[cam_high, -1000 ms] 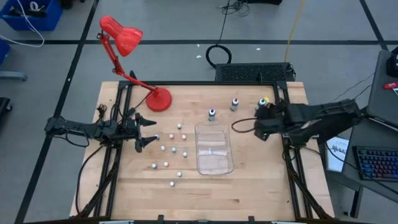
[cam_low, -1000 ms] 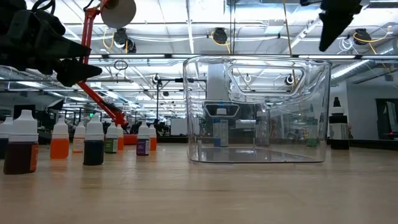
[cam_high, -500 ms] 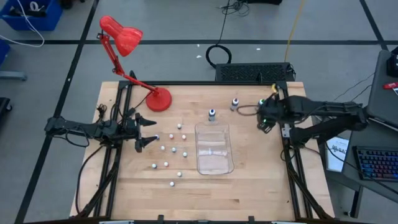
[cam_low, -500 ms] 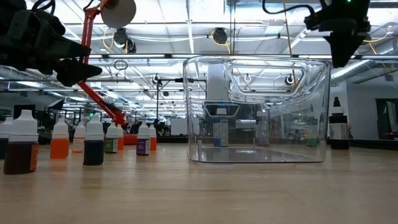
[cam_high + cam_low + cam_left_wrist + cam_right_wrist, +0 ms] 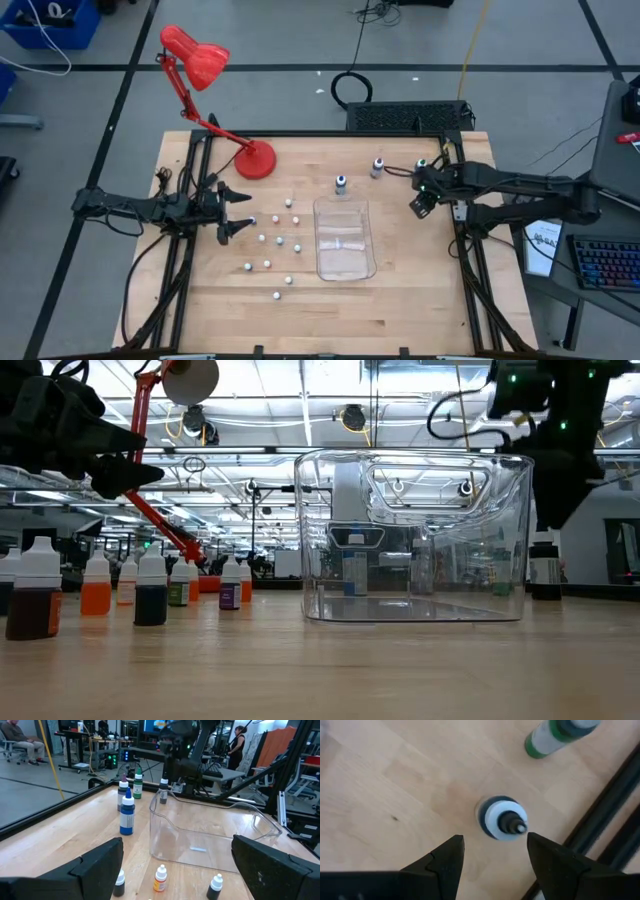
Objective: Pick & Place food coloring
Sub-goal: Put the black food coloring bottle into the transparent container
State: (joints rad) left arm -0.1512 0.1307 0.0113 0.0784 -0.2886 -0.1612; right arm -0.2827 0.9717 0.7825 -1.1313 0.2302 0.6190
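Red lamp [image 5: 200,60], clear tray [image 5: 345,240]

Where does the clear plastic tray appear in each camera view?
High view: the clear tray lies just below centre.
Low view: the tray fills the centre.
Left wrist view: the tray is right of centre.
Right wrist view: not in it.
Landmark: the blue-topped bottle by the tray's end, in the high and left wrist views.
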